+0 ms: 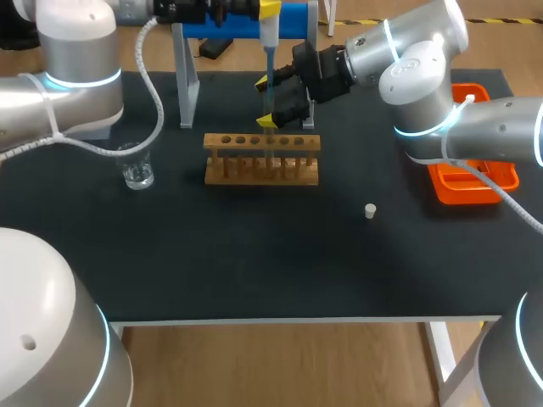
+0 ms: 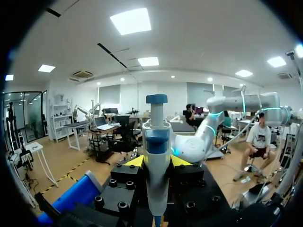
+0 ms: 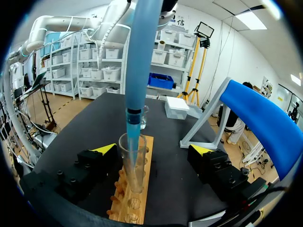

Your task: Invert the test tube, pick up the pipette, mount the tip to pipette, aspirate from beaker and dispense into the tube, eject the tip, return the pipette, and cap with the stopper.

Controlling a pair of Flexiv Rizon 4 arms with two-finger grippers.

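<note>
Our left gripper (image 2: 157, 161) is clamped on the pipette (image 2: 156, 142), one finger each side of the body, holding it vertical over the wooden rack (image 1: 261, 161). Vertical makes sense, since the tip has to go straight down a narrow mouth.

The pipette tip (image 3: 133, 137) is already inside the mouth of the test tube (image 3: 131, 165). The tube stands upright in a rack hole, open end up. We read this as the dispense step.

Our right gripper (image 3: 152, 150) has its fingers spread wide either side of the tube. One finger sits close beside it and the other well apart, so it's not gripping anything. It's probably parked there to steady or catch the tube if the tip drags it.

The beaker (image 1: 136, 166) is left of the rack, clear of both arms. The stopper (image 1: 370, 210) lies loose on the mat, near and right of the rack, so capping isn't done yet. The orange tray (image 1: 501, 174) sits at far right, likely for the ejected tip. The blue stand (image 1: 237, 21) behind the rack is likely where the pipette goes back.

Risk is the tip scraping the tube wall on the way out.
</note>
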